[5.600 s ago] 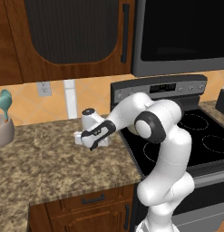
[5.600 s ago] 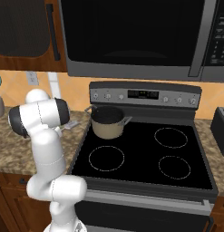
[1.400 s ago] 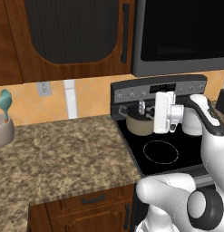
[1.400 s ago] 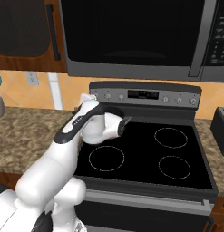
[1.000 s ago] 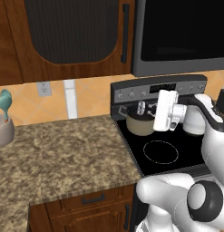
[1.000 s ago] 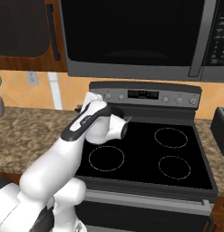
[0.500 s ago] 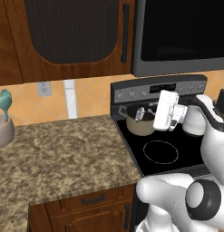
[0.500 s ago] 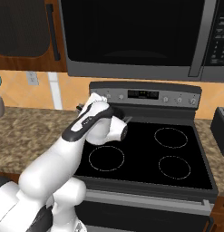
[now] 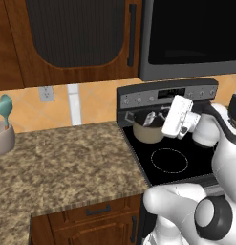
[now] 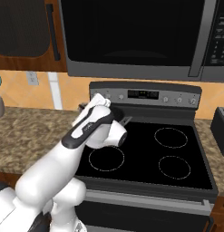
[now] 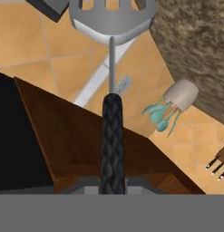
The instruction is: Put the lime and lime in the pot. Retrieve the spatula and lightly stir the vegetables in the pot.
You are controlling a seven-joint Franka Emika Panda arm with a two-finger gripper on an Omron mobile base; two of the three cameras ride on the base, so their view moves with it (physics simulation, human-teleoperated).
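My gripper [image 9: 162, 116] is shut on the spatula's black handle [image 11: 112, 140] and hangs over the stove's back left burner. The spatula's slotted silver head [image 11: 112, 18] points away from the hand and sits over the pot's opening [image 9: 149, 119]. The pot [image 9: 147, 134], beige with a dark rim, stands on that burner. In the right base view my white arm [image 10: 93, 124] covers most of the pot, and one grey pot handle [image 10: 126, 120] sticks out beside it. The limes are hidden from every view.
A beige utensil holder [image 9: 2, 138] with a teal spoon [image 9: 5, 106] stands at the counter's far left, also seen in the hand view [image 11: 180, 96]. The black stove top [image 10: 177, 154] has other bare burners. The microwave [image 10: 131, 31] hangs overhead.
The arm has swung from the counter at the left to the stove. Over the last second the hand edged slightly right and down above the pot, spatula still held.
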